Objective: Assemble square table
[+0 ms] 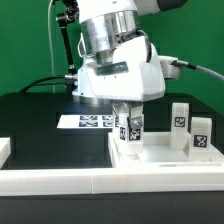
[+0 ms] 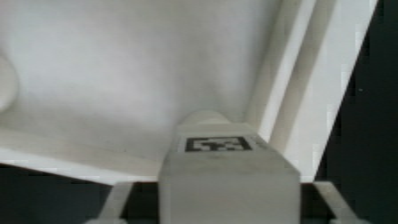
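The white square tabletop (image 1: 160, 152) lies rim up behind the front wall. Its inside floor (image 2: 125, 90) and raised rim (image 2: 299, 70) fill the wrist view. A white tagged leg (image 1: 130, 127) stands upright at the tabletop's corner on the exterior view's left. My gripper (image 1: 129, 120) is down around this leg. In the wrist view the leg (image 2: 221, 165) is between my fingers (image 2: 118, 200), and the jaws are opening to release it. Two more tagged legs (image 1: 180, 116) (image 1: 200, 130) stand at the exterior view's right.
The marker board (image 1: 84, 121) lies on the black table behind the tabletop. A long white border wall (image 1: 90, 181) runs along the front, with a white block (image 1: 4, 150) at the exterior view's left edge. Cables hang behind the arm.
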`<state>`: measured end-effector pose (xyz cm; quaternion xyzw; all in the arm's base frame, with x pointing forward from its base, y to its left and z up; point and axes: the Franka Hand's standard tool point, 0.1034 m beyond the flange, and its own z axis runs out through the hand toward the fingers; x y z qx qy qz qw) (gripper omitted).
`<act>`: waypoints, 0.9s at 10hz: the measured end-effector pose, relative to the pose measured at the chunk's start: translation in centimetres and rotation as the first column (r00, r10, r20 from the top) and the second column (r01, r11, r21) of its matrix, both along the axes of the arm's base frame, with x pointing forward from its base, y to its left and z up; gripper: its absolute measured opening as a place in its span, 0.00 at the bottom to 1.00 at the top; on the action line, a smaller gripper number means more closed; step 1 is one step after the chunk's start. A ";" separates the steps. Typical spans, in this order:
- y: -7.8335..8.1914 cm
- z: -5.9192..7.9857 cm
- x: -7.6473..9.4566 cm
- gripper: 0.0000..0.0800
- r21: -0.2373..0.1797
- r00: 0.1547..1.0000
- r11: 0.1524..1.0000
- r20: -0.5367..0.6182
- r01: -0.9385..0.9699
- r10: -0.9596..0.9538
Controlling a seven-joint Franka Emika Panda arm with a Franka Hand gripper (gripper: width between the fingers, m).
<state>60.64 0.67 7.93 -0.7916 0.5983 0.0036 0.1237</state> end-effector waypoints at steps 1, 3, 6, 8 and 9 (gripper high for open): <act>0.1 0.0 0.0 0.46 -0.004 1.000 1.000 0.006 -0.030 0.030; 0.4 0.1 -0.1 0.68 -0.010 0.989 0.989 0.001 -0.150 0.150; 0.7 0.3 0.1 0.81 -0.038 0.930 0.930 0.026 -0.367 0.368; 0.7 0.3 0.1 0.81 -0.064 0.867 0.868 0.048 -0.493 0.496; 0.7 0.3 0.1 0.81 -0.080 0.822 0.823 0.059 -0.562 0.567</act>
